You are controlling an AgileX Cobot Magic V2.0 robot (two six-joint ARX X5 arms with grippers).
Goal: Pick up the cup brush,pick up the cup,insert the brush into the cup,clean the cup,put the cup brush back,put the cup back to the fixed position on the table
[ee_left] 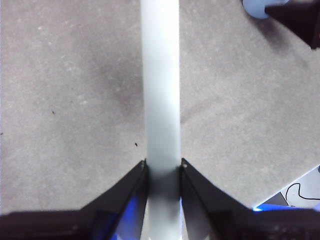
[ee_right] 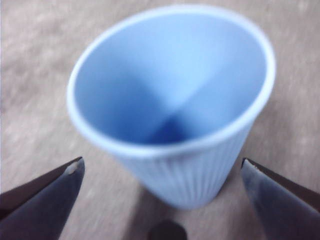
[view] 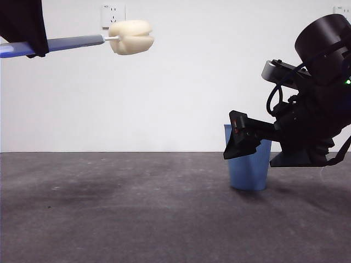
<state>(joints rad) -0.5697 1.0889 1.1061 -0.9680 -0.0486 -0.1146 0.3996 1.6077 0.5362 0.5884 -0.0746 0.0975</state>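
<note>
Table point(view: 137, 213): dark grey matte, pale scuffs, fills lower half of front view; white wall w/ socket behind. Right arm: big dark bulk at right side of front view, reaching down to the cup. Right hand point(ee_right: 162, 172): jaws spread wide, one each side of the cup, not touching it in the wrist view. Cup point(view: 249, 170): blue ribbed tumbler, upright on table, far right, mouth open & empty inside. Cup brush point(view: 130, 36): held high up at top left, about level, grey handle w/ cream sponge head pointing toward the cup's side, well apart from it. Left hand point(ee_left: 162, 167): jaws pinched on the brush handle.
</note>
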